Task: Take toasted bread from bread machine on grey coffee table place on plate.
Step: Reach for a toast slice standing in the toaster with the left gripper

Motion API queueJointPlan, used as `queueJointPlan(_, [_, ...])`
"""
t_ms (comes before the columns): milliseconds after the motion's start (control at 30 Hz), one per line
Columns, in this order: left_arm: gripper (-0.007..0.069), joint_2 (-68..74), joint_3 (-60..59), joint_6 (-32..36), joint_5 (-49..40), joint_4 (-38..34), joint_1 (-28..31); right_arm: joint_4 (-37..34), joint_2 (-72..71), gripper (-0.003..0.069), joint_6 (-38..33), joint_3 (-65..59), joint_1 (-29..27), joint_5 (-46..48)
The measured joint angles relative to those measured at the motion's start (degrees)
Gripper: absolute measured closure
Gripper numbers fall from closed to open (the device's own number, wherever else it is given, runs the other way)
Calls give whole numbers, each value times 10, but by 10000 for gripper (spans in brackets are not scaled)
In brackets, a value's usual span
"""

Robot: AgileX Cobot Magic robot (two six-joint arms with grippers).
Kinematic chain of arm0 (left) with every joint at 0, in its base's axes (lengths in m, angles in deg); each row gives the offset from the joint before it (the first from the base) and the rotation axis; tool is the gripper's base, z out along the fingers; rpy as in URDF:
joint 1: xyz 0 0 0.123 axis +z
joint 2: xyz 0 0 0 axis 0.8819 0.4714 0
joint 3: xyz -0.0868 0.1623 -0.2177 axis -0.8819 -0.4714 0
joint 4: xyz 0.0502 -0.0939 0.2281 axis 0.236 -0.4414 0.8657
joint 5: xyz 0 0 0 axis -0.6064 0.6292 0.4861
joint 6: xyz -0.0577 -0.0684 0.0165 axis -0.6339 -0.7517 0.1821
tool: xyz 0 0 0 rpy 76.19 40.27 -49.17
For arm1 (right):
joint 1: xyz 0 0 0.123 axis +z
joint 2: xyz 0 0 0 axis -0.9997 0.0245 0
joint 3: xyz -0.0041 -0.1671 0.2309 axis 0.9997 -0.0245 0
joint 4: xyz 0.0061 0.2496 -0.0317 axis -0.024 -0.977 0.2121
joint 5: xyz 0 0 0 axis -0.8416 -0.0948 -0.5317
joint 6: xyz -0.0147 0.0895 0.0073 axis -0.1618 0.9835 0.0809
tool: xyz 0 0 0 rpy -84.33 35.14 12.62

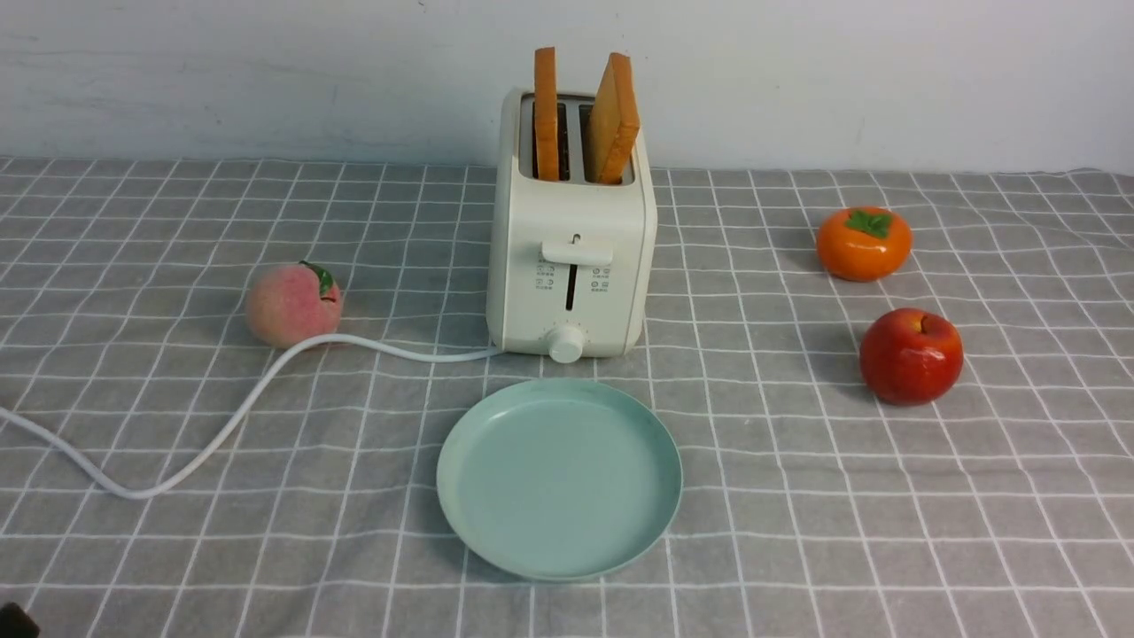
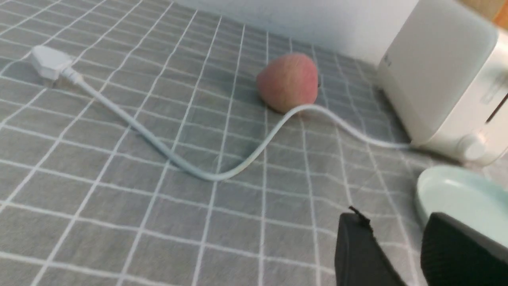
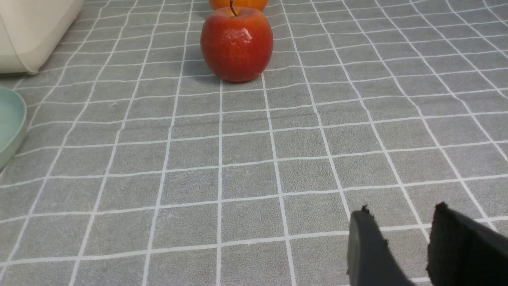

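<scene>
Standing in the two slots of the bread machine (image 1: 571,230), both slices of toasted bread are being carried by it at the far middle of the grey coffee table (image 1: 797,496). The left slice (image 1: 547,115) is being held upright and edge-on to the front camera. The right slice (image 1: 615,120) is being propped at a tilt, its top leaning to the right.

The plate (image 1: 560,483) is being shown lying flat just in front of the bread machine, close to the knob (image 1: 566,342) but not touching it.

A white power cord (image 1: 221,434) is being trailed from the machine's lower left corner across the cloth. It is being passed just in front of a peach (image 1: 292,304) and is ending in a plug (image 2: 49,63), seen in the left wrist view. On the right, a persimmon (image 1: 864,243) and a red apple (image 1: 911,356) are being displayed well apart from the bread machine, the apple nearer the robot.

The left gripper (image 2: 393,224) is being held well above the cloth, away to the left of the plate, its jaws parted and nothing being gripped between them. The right gripper (image 3: 401,214) is likewise being held over the cloth, on the robot's side of the apple, its jaws parted and empty.
</scene>
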Motion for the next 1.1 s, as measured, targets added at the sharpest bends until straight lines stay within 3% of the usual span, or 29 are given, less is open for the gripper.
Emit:
queueJointPlan(233, [386,0,0,0,66,-116,0,-80,0,419,41,-4,0,-54])
queueJointPlan(367, [386,0,0,0,114,-218,0,-174,0,419,113,-4,0,-156])
queueJointPlan(500, [405,0,0,-1,170,-294,0,-196,0,419,131,-4,0,-196])
queueJointPlan(633, [594,0,0,-1,240,-345,0,-202,0,419,136,-4,0,-227])
queueJointPlan(733, [638,0,19,-1,249,-349,0,-204,0,421,136,6,0,-246])
queueJointPlan(900, [638,26,140,39,211,-318,0,-197,26,494,136,140,5,-162])
queueJointPlan(1000, [638,134,270,104,63,-295,0,-172,141,626,121,299,5,-5])
queueJointPlan(1100, [638,212,330,131,-51,-283,0,-167,215,669,88,374,5,93])
